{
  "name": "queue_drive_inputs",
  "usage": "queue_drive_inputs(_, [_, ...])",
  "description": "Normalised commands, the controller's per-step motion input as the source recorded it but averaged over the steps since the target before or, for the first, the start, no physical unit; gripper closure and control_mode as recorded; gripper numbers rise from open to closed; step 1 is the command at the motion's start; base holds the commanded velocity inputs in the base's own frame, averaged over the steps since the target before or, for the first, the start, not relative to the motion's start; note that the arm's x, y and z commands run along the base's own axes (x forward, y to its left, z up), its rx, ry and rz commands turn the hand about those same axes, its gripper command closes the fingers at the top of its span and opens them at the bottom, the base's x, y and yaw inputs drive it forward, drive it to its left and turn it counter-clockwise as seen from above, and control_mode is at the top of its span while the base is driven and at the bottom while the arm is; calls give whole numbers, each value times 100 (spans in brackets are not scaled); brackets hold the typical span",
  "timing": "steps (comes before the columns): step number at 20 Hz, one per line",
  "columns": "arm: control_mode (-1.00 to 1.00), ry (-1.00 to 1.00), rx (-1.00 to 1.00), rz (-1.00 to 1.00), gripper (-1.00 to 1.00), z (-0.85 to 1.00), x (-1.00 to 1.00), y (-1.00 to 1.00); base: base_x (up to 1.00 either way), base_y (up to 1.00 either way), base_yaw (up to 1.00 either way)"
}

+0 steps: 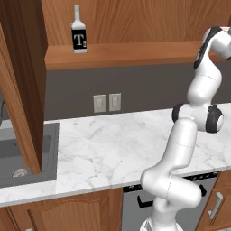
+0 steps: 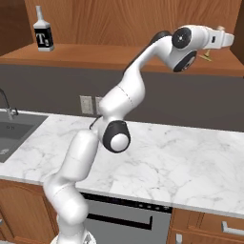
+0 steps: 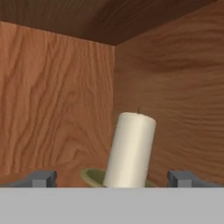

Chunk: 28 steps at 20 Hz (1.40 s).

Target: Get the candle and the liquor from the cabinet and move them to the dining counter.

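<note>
One small square-bodied liquor bottle (image 1: 79, 34) with a pale slim neck and a black label bearing a white "T" stands upright on the floor of the open reddish-brown wooden wall cabinet (image 1: 126, 54), at about 11 o'clock in both base views. One pale cream pillar candle (image 3: 130, 151) on a flat round olive-gold base sits in the cabinet's far corner; in the hand view it leans slightly toward 1 o'clock, which may be the camera's own tilt, and its base is cut off by the lower margin. In the right base view only a sliver of olive-gold at 2 o'clock, just below the hand, can be made out. One white arm reaches up into the cabinet at its right end, well apart from the bottle. The two-finger gripper (image 3: 113, 178) is spread wide: its two grey fingertips (image 3: 41, 178) stand at 8 and 4 o'clock in the hand view, one on each side of the candle, with clear gaps to it, holding nothing. Whether the tips are level with the candle or short of it cannot be told. Below lie one white grey-veined marble worktop (image 1: 122, 144), one grey sink (image 1: 27, 158) cut off at 9 o'clock in the left base view and partly hidden by an open cabinet door (image 1: 20, 85), and two pale wall outlets (image 1: 107, 103).
</note>
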Motion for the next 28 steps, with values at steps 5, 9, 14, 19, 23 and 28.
queue_drive_inputs(5, [-100, 6, 0, 0, -100, 9, -13, -4, 0, 0, 0])
queue_drive_inputs(9, [-100, 0, 0, 0, -100, 22, -31, 0, 0, 0, 0])
queue_drive_inputs(14, [-100, 0, 0, 0, -100, 20, -58, 0, 0, 0, 0])
queue_drive_inputs(19, [-100, 2, 0, 0, -100, 22, -33, 0, 0, 0, 0])
queue_drive_inputs(23, [-100, 9, 0, 0, -100, 11, -3, 15, 0, 0, 0])
queue_drive_inputs(28, [-100, 13, 0, 4, -100, 0, 0, 34, 0, 0, 0])
